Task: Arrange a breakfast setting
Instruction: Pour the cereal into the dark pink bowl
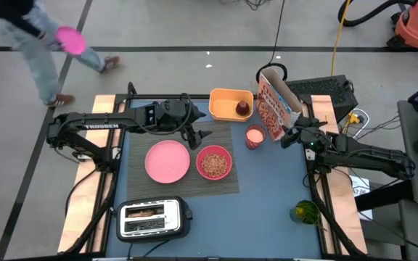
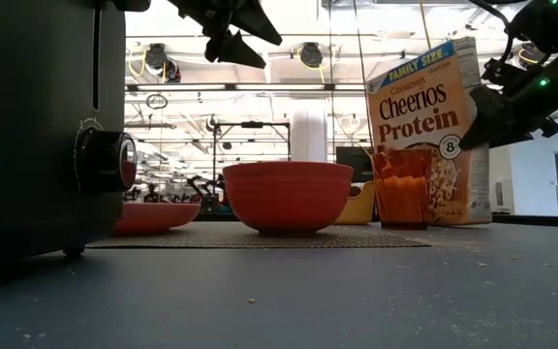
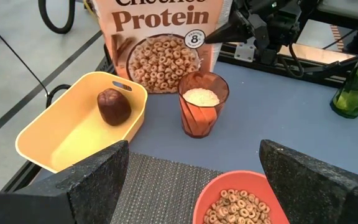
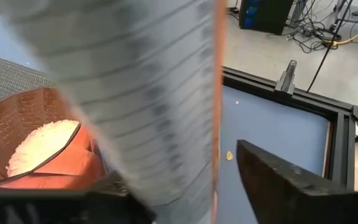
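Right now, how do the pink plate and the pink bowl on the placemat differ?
The pink plate is flat and bare; the pink bowl is deep and filled with cereal rings. The plate is the wider of the two seen from above, while the bowl stands taller in the low view. The plate lies nearer the left arm's side, the bowl nearer the right. Both are round, pink, and rest on the grey placemat.

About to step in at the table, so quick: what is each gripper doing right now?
Left gripper: open, holding nothing, above the placemat near the pink bowl.
Right gripper: at the cereal box; cannot be told whether it grips.
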Available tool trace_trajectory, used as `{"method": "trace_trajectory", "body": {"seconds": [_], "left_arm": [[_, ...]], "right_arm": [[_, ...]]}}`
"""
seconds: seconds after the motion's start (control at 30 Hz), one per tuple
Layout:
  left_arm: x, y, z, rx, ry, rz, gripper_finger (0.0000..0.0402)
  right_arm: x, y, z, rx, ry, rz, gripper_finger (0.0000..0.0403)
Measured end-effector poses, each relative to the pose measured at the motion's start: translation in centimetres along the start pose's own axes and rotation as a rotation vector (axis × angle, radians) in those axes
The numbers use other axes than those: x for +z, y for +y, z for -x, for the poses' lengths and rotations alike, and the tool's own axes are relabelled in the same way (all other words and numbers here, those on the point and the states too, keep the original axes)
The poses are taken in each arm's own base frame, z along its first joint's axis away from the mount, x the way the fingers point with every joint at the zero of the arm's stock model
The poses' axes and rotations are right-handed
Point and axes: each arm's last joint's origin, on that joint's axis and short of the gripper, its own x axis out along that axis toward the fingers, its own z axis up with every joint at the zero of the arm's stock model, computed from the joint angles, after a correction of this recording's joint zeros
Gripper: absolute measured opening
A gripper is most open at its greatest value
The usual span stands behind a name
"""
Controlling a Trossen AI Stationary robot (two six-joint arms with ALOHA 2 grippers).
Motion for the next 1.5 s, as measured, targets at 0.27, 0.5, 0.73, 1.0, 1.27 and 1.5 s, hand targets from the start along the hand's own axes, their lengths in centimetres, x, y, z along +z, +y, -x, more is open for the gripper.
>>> {"method": "trace_trajectory", "body": {"seconds": [0.27,0.5,0.73,1.0,1.27,1.5], "left_arm": [[0.0,0.0,0.0,0.0,0.0,0.0,0.0365],[0.0,0.0,0.0,0.0,0.0,0.0,0.0365],[0.0,-0.01,0.0,0.0,0.0,0.0,0.0365],[0.01,0.0,0.01,0.0,0.0,0.0,0.0365],[0.01,0.0,0.01,0.0,0.0,0.0,0.0365],[0.02,0.0,0.01,0.0,-0.001,0.0,0.0365]], "right_arm": [[0.01,0.01,0.0,0.001,-0.001,-0.001,0.0289],[0.01,0.01,0.0,0.002,-0.001,0.013,0.0313],[0.01,0.02,0.0,0.003,0.0,0.026,0.0313],[0.01,0.02,0.0,0.003,0.0,0.026,0.0314],[0.0,0.02,-0.01,0.003,0.0,0.002,0.0359],[0.0,0.02,-0.01,0.003,0.0,-0.003,0.0398]]}}
